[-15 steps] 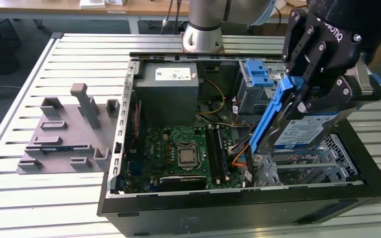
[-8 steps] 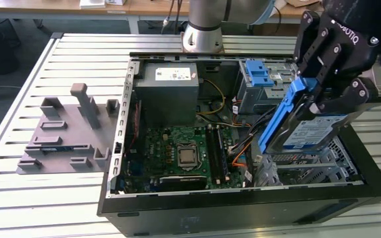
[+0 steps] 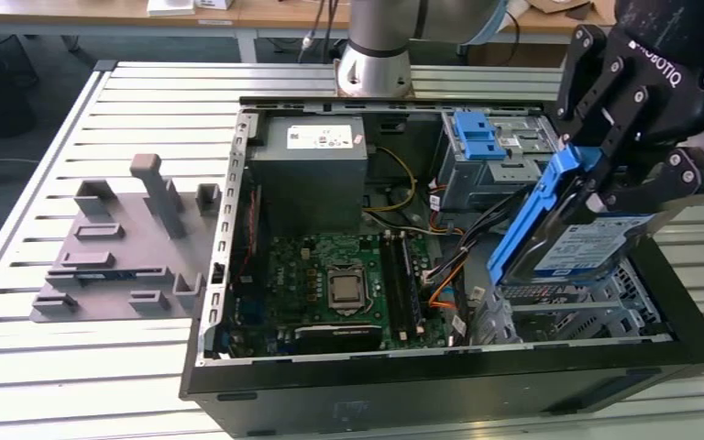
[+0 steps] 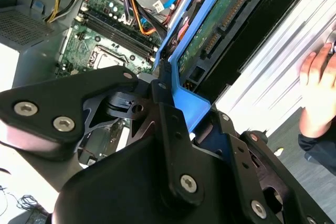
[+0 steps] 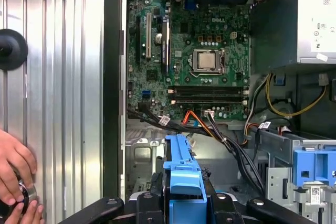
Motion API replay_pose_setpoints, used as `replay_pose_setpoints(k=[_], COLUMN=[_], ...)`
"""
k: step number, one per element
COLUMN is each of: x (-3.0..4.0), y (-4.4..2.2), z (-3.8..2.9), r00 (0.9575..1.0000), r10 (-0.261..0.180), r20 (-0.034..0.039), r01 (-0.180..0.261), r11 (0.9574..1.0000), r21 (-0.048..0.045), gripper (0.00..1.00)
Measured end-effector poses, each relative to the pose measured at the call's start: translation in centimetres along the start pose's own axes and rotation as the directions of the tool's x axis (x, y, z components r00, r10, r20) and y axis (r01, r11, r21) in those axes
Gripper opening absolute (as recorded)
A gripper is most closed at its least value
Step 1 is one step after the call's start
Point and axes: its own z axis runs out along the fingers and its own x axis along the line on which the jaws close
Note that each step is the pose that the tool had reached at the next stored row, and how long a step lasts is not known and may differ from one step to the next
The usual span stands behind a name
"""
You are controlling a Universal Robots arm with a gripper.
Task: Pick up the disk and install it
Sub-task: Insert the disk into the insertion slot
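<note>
The disk (image 3: 582, 244), silver with a white-and-blue label and blue rails, hangs tilted on edge over the metal drive cage (image 3: 590, 316) at the exterior view's right end of the open computer case. My black gripper (image 3: 611, 176) is shut on its upper end. In the second wrist view the disk's blue rail (image 4: 195, 51) and green circuit underside run away from the gripper (image 4: 167, 109), whose fingers (image 4: 169, 124) clamp the rail. In the first wrist view the blue rail end (image 5: 184, 174) sticks out from the gripper (image 5: 184, 205) above the case interior.
Inside the case lie the motherboard (image 3: 342, 284), a grey power supply (image 3: 311, 174), a blue ridged latch (image 3: 476, 134) and loose cables (image 3: 450, 275). A grey fixture plate (image 3: 120, 247) sits at the exterior view's left. A person's hand (image 5: 16, 177) rests on the slatted table beside the case.
</note>
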Motion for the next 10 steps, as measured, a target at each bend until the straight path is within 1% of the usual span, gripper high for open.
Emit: replay_pose_setpoints(k=[3,10], x=[0.01,0.01], y=[-0.24,-1.26], z=[0.14,0.39], r00=[1.0,1.0], r10=[0.0,0.0], r20=[0.0001,0.0002], r01=[0.0,0.0], r11=[1.0,1.0], r21=[0.0,0.0], gripper=[0.37,0.37])
